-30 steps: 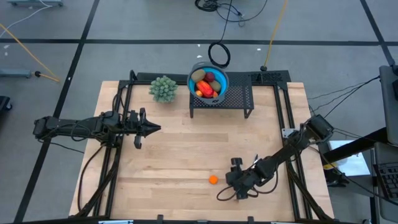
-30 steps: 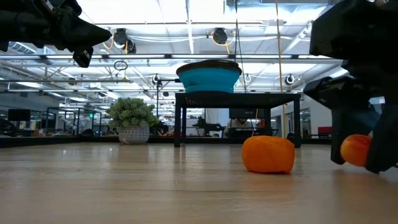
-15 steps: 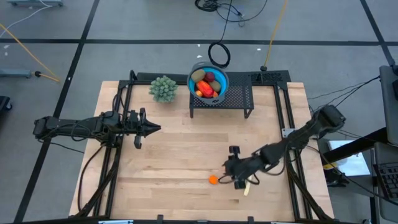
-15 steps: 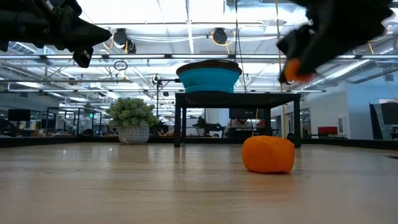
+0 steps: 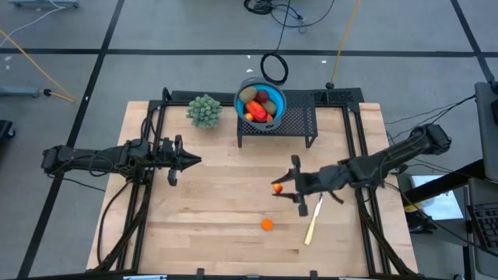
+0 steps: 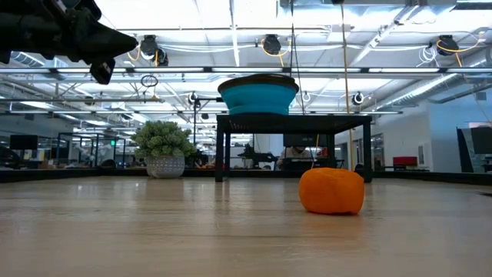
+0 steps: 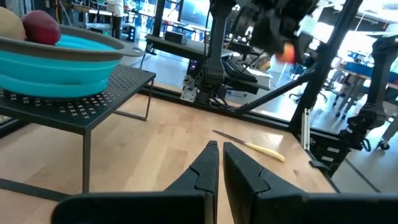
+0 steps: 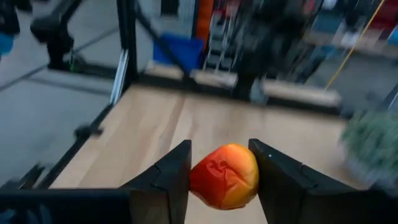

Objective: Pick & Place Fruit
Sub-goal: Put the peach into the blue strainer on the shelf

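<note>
One small orange fruit (image 8: 224,176) pinched between my right gripper (image 5: 281,187) fingers, carried above mid-table. Blue bowl (image 5: 261,102) on black stand (image 5: 299,124) lies ahead, toward table's far edge. Second orange piece (image 5: 267,225) rests on table (image 5: 210,202) nearer front. Left gripper (image 5: 193,161) pressed shut, waiting at left, farther from bowl.

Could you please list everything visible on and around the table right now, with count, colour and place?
held fruit: one, orange-red, between the right gripper's fingers above the table
loose fruit: one, orange, on the table's near middle
blue bowl: one, holding several fruit, on the black stand
plant ball: one, pale green, beside the stand
knife: one, pale handle, on the table
left gripper: shut, waiting at left
right gripper: gripping the held fruit
</note>
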